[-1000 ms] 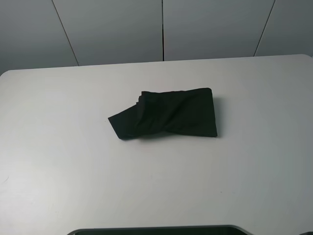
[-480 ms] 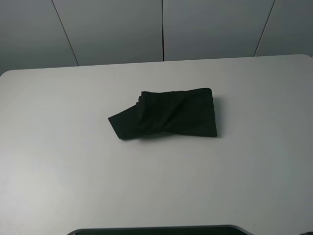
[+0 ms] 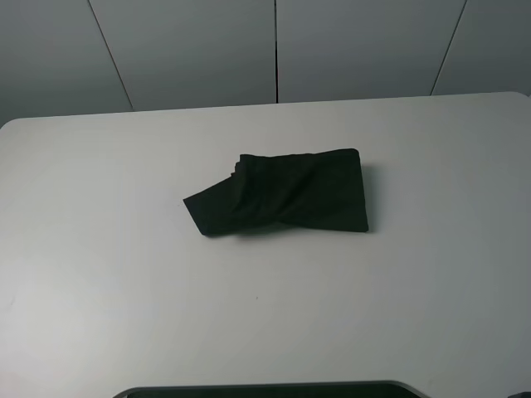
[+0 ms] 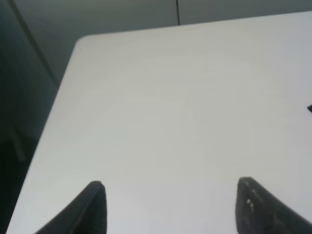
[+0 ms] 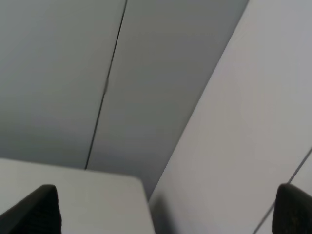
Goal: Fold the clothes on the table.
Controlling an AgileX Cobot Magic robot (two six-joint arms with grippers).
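- The clothes [image 3: 286,192] lie as one folded black bundle just above the middle of the tabletop [image 3: 124,290] in the high view, toward 12 o'clock from the centre.
- The bundle's right part is a squarish block; a flatter flap sticks out toward 8 o'clock and ends in a blunt corner.
- No print or neck label shows on the bundle; only black cloth with faint creases can be made out.
- Neither arm appears in the high view; a dark curved edge [image 3: 265,390] at 6 o'clock is cut off by the frame, and what it is cannot be told.
- The left hand [image 4: 170,207] is spread: two dark fingertips [image 4: 95,207] stand well apart over bare tabletop, with nothing between them, and both are cut off by the frame edge.
- In that wrist view a tiny black sliver [image 4: 309,108] at the frame edge may be the cloth; it is too small to be sure.
- The right hand [image 5: 165,209] is also spread wide: only the two blurred fingertips [image 5: 41,209] show at opposite corners, holding nothing.
- The right wrist view is mostly grey wall panels [image 5: 73,73] with a dark seam, plus one rounded tabletop corner.
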